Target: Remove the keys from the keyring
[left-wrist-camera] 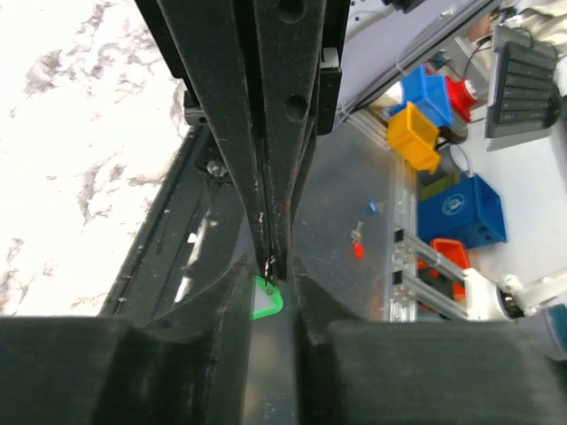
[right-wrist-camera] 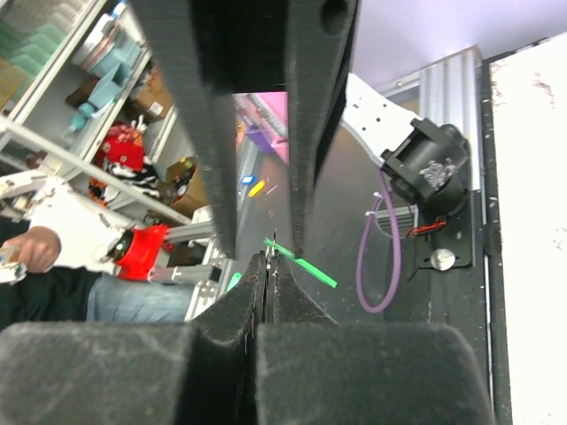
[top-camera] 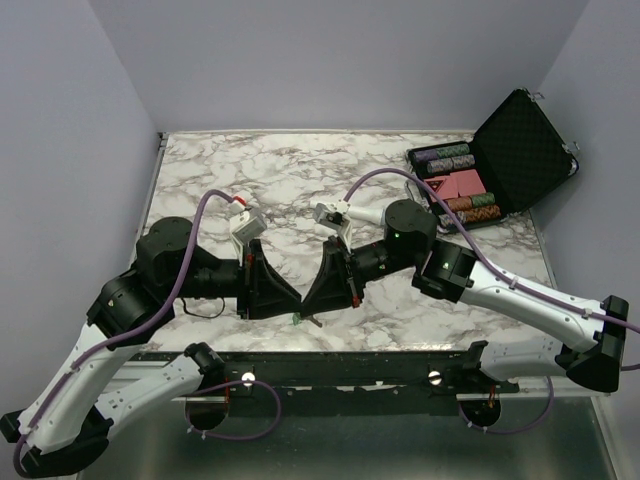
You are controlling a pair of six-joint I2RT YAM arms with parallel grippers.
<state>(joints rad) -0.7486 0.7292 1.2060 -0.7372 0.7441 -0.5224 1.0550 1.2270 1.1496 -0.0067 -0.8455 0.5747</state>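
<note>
My left jaws stand apart around the green keyring [left-wrist-camera: 276, 301], lower centre; right jaws pinched shut on its ring. I'd clamp left squarely before pulling.

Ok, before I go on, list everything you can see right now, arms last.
keyring: one, green fob, at the near table edge, between the two grippers' tips
keys: none that I can make out
table: one, white and grey marble
case: one, black, open, far right corner of the table
chips: several rows, mixed colours, inside the case
pink boxes: two, pink, inside the case between the chip rows
bins: several, blue, yellow and orange, off the table, in the left wrist view
left gripper: one, black, open, a finger on each side of the fob
right gripper: one, black, shut, tips right at the fob
</note>
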